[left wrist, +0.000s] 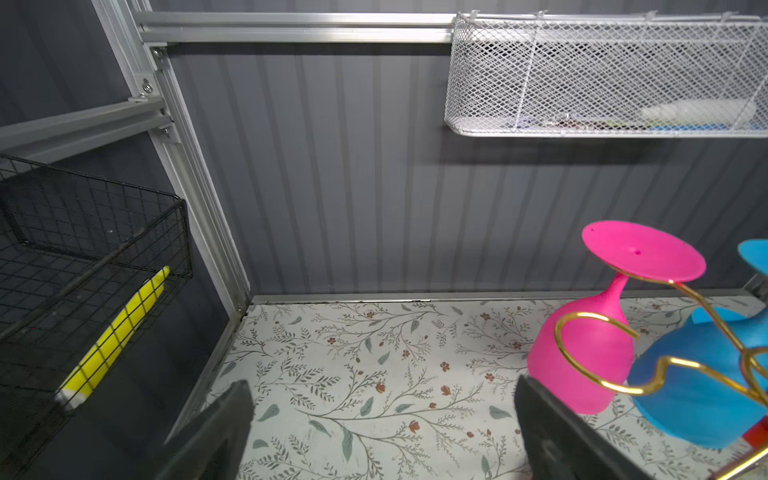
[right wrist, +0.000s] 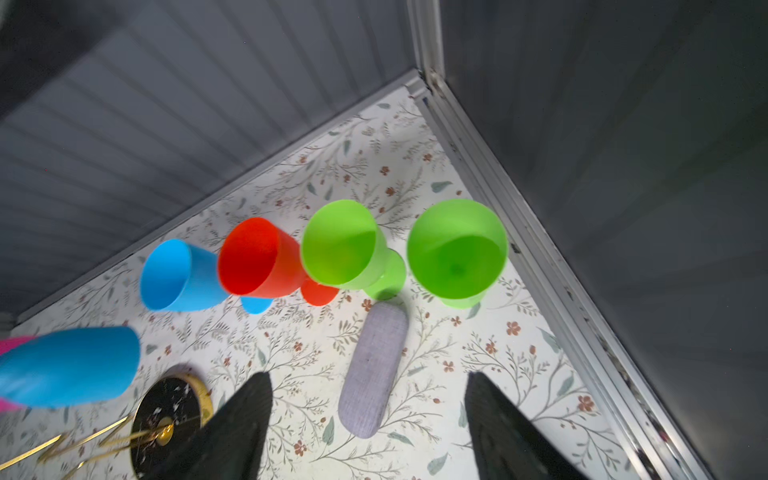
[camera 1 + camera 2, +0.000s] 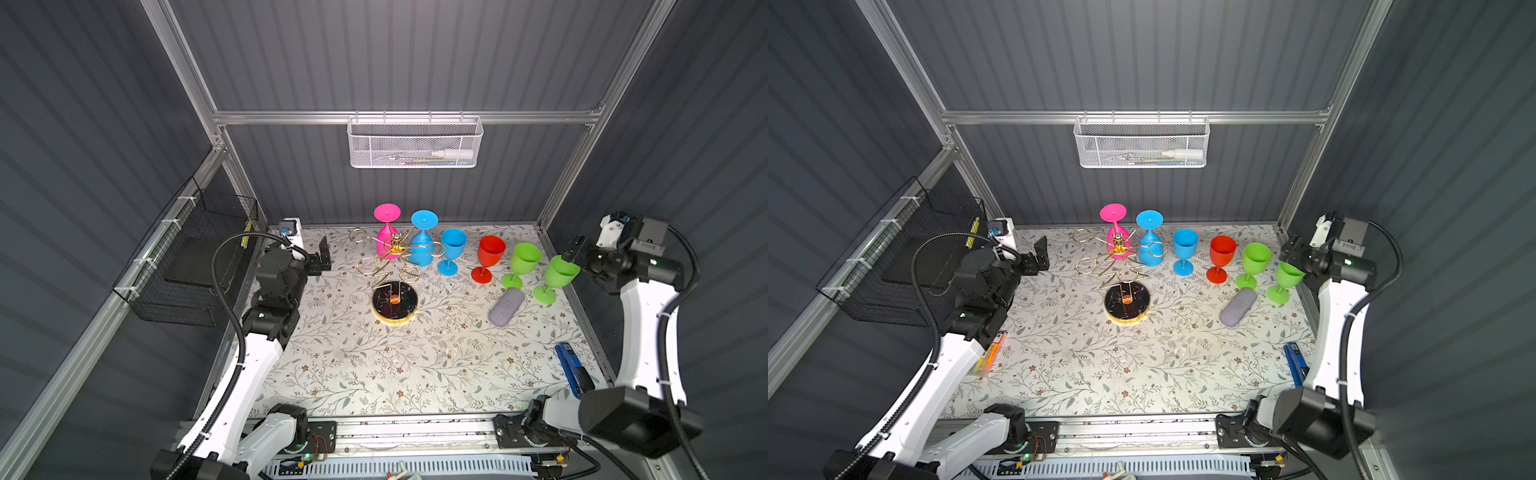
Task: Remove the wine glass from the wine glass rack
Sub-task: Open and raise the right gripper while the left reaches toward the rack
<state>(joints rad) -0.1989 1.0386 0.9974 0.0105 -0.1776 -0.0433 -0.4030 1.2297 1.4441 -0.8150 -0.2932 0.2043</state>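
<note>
A: Where is the wine glass rack?
B: It stands on the worktop, toward the back. A pink wine glass and a blue wine glass hang on it upside down.
A: And the claws?
B: The left claw is wide open and empty, left of the rack. The right claw is open too, holding nothing, close to the green wine glass standing upright nearest the right edge.
</note>
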